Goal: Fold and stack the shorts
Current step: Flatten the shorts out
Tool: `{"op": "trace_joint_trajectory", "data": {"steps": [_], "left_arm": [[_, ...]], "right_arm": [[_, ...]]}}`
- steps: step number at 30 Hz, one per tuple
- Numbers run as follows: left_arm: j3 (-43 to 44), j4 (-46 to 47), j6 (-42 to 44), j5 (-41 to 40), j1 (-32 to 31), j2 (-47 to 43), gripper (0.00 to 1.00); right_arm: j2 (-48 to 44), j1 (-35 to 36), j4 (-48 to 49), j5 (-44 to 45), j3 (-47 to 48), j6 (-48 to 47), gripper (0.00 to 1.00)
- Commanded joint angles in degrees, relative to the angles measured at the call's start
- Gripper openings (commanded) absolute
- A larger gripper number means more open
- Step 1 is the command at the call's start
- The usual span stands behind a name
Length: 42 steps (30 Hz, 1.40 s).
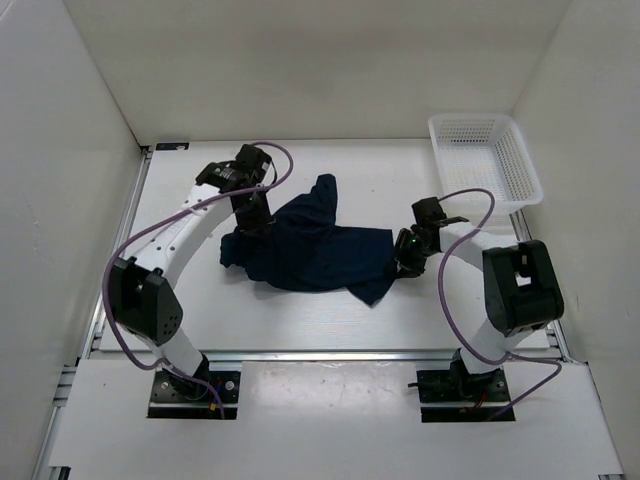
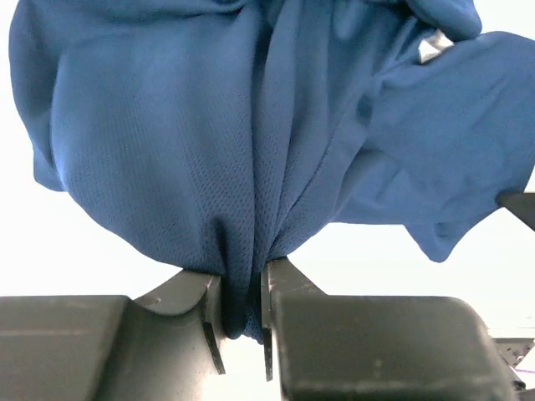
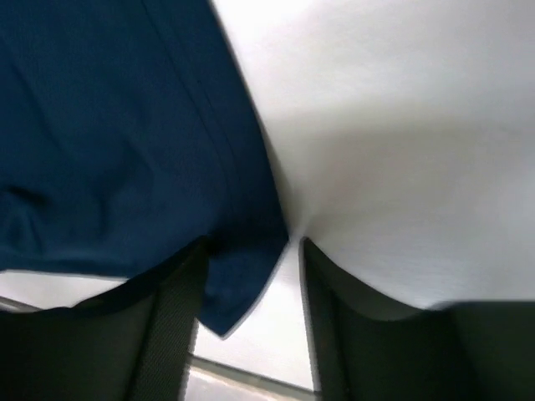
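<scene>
— Between the two arms, at mid-table, how does the pair of navy shorts point(image 1: 310, 250) lie?

— Crumpled in a loose heap on the white table point(image 1: 300, 320), unfolded, well apart from the white mesh basket point(image 1: 485, 160) at the far right corner. One flap points toward the far wall; another corner trails toward the near edge.

— State of the left gripper point(image 2: 242, 284)?

— Jaws clamped on the shorts at the heap's left edge. A gathered bunch of cloth is pinched between them, with pleats fanning out from the pinch.

— And the right gripper point(image 3: 252, 251)?

— Jaws apart, at the heap's right edge. A hem corner lies in the gap against one finger, with bare table showing beside the other. The view is blurred, but no grip is made yet.

— Handling properties?

— Judged from the drape: light, thin knit cloth, fully limp, with no stiffness to hold a shape. It should sag from any single hold and bunch rather than slide flat. It is not fragile. It may be slightly slick, so a shallow pinch may slip.

— Recommended hold?

— Take it at the hems or waistband, one corner per gripper, well apart, so tension spreads the cloth. The left hold is on a bunch, not a single layer, so expect wrinkles. Seat the right-hand corner deep between the jaws before closing.
</scene>
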Motion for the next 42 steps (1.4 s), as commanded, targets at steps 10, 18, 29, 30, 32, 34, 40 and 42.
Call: {"op": "trace_joint_trajectory", "data": {"steps": [10,18,29,30,32,34,40,42], "left_arm": [[37.5,-17.9,7.1,-9.8,1.4,29.1,0.97],[12.0,-7.7,4.8,-5.5,9.1,3.8,0.79],[-16.0,12.8,5.0,15.3,11.6,0.0,1.00],[-16.0,13.3,5.0,15.3,10.8,2.0,0.98],[-15.3,14.0,4.5,15.3,10.1,3.8,0.94],[-13.4,14.5,4.5,15.3,9.4,6.4,0.82],[-5.1,11.3,5.7,14.4,9.4,10.5,0.10],[3.0,8.0,5.7,10.7,10.0,10.5,0.10]], "right_arm": [[1.6,14.2,0.1,6.4,8.6,2.6,0.51],[-12.9,20.8,-6.0,21.6,-0.8,2.6,0.77],[-5.1,30.7,-5.4,20.4,2.6,2.6,0.85],[-4.2,31.3,-5.4,20.4,3.1,2.6,0.84],[-1.5,32.0,-4.1,20.4,3.8,2.6,0.80],[0.4,32.0,-3.6,21.1,3.8,3.2,0.59],[3.7,29.8,-6.5,25.6,11.0,2.1,0.00],[3.0,27.3,-9.4,28.7,15.1,-0.7,0.00]]}}
